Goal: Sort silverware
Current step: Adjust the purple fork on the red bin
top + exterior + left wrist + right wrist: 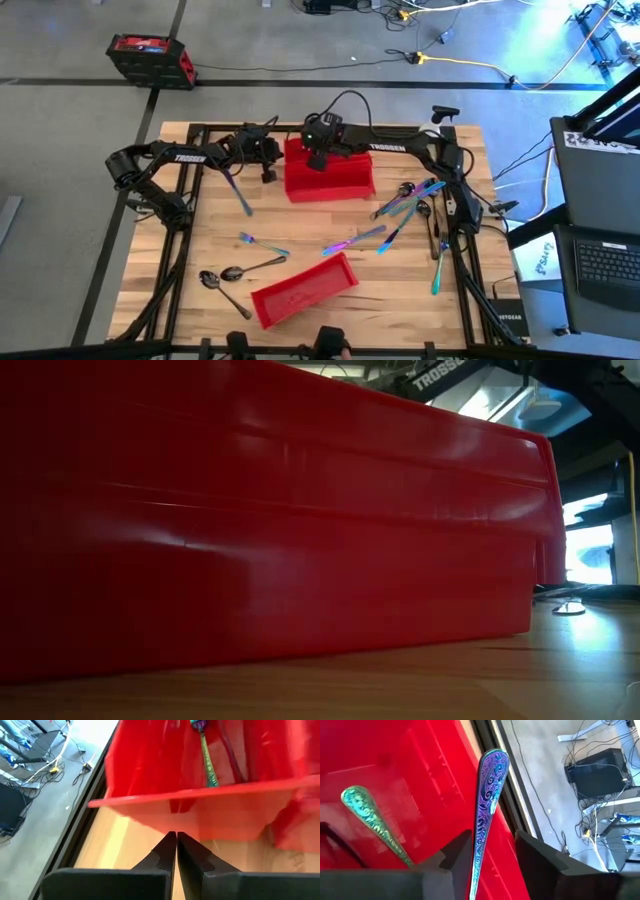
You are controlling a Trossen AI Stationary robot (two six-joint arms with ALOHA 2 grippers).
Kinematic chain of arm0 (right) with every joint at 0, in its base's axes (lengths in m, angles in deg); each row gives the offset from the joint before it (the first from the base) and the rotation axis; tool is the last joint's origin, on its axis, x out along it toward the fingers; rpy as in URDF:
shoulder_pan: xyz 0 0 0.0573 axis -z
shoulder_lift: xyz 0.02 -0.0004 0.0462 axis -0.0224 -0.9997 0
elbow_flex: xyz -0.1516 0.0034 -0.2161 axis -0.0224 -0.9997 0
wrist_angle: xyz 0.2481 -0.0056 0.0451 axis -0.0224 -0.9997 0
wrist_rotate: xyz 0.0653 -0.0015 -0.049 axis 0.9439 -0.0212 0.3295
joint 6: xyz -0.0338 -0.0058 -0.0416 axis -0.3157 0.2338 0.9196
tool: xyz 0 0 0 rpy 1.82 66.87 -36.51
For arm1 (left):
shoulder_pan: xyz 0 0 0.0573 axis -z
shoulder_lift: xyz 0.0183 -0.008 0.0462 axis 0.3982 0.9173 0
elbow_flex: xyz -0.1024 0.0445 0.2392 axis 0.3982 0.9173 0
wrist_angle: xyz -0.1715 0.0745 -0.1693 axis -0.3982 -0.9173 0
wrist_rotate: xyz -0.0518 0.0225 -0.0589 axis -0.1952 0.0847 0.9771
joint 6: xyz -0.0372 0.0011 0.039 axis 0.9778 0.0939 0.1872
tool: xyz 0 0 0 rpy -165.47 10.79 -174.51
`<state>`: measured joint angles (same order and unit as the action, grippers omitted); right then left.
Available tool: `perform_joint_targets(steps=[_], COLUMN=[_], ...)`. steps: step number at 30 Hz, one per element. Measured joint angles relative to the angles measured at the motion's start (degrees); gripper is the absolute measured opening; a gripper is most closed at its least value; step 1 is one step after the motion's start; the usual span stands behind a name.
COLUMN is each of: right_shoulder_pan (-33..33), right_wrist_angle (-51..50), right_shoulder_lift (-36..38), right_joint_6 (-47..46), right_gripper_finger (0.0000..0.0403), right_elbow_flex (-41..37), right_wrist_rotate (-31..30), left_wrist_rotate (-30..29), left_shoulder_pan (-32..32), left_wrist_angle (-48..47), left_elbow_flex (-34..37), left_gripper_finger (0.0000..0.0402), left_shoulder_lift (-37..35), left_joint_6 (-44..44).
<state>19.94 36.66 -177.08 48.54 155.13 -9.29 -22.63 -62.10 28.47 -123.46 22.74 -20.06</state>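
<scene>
Silverware (408, 198) was mostly unsorted: the biggest cluster lay on the table (300, 250) right of the far bin (352, 178), with one more piece (438, 265) nearer the right edge. A pair of pieces (356, 240) lay mid-table, a small fork (262, 243) and two dark spoons (228, 274) sat left of the near bin (303, 290), and one long piece (238, 193) lay by the left arm.

I had the right gripper (318, 157) over the far bin. In its wrist view a purple handle (489, 805) stood between the fingers (455, 854); the jaws were apart around it, and I could not tell whether they gripped it. A teal handle (370, 822) already lay inside that bin, also visible from the left wrist (207, 762).

The left gripper (176, 842) was closed on nothing, close against the far bin's outer wall.

The near bin looked empty from above, though I could not be sure.

Judgement: early stage. One piece binned, one at the bin, about a dozen left on the table.
</scene>
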Motion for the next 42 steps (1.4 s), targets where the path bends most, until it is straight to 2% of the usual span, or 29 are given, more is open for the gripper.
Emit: perform_joint_targets(steps=[15,19,23,29,33,37,42], right_shoulder_pan=[-0.6,-0.7,-2.0,-3.1,-3.2,-3.1,-2.5], right_wrist_angle=[0.5,1.2,3.9,6.0,8.6,10.1,10.0], right_shoulder_lift=[2.0,2.0,2.0,2.0,2.0,2.0,2.0], right_joint_6=[0.2,1.1,1.8,3.9,5.7,6.5,5.7], right_gripper_finger=[0.0016,0.0004,0.0038,0.0129,0.0175,0.0198,0.0204], right_elbow_flex=[-0.1,-0.1,0.0,0.0,0.0,0.0,0.0], right_wrist_rotate=[-0.1,3.5,3.6,1.9,-3.4,-5.0,-2.1], left_wrist_rotate=[0.0,0.0,0.0,0.0,0.0,0.9,1.0], left_shoulder_pan=[-0.2,-0.2,-0.2,-0.2,-0.2,-0.2,-0.2], left_wrist_angle=[0.3,0.3,0.2,0.2,0.2,0.2,0.2], left_elbow_flex=[0.0,0.0,0.0,0.0,0.0,0.0,0.0], left_gripper_finger=[0.0,0.0,0.0,0.0,0.0,0.0,0.0], left_shoulder_lift=[0.0,0.0,0.0,0.0,0.0,0.0,0.0], left_joint_6=[0.6,1.5,1.5,1.5,1.3,1.3,1.3])
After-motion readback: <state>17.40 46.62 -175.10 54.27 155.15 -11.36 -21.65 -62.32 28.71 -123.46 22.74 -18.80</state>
